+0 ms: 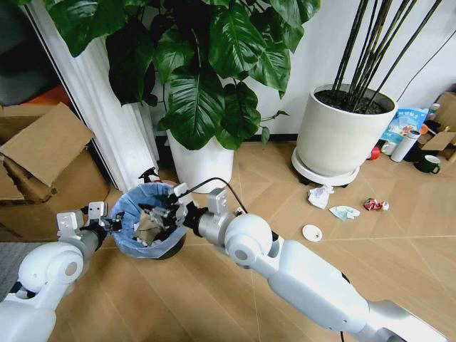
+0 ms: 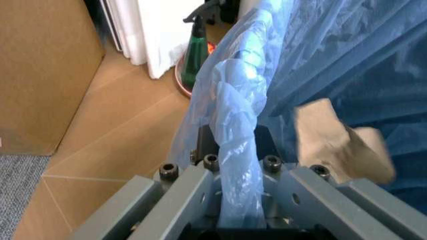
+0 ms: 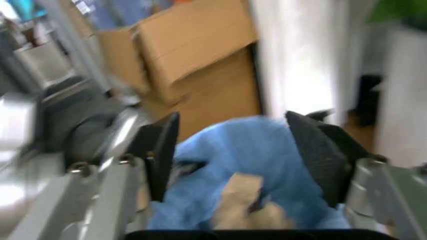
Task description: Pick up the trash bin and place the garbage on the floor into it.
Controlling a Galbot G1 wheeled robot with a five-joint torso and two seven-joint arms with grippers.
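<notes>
The trash bin [image 1: 146, 229], dark and lined with a crinkly light-blue bag, is at the lower left of the head view. My left gripper [image 1: 114, 222] is shut on its rim; the left wrist view shows the bag's folded edge [image 2: 240, 100] pinched in that gripper [image 2: 235, 170]. My right gripper [image 1: 168, 214] hovers over the bin's mouth, open [image 3: 237, 150], with nothing between its fingers. Brown crumpled paper [image 2: 340, 145] lies inside the bin [image 3: 193, 210]. Garbage lies on the floor [image 1: 214, 285] to the right: crumpled white paper [image 1: 320, 196], a blue-white scrap [image 1: 344, 211], a crushed red can [image 1: 375, 204], a white disc [image 1: 311, 233].
Two big white plant pots [image 1: 343, 132] [image 1: 201, 165] stand behind, near the wall. Cardboard boxes [image 1: 43, 171] crowd the left side. A green spray bottle [image 2: 195, 55] stands beside the bin. A blue bag, a cup and a mug [image 1: 429, 164] sit at the far right.
</notes>
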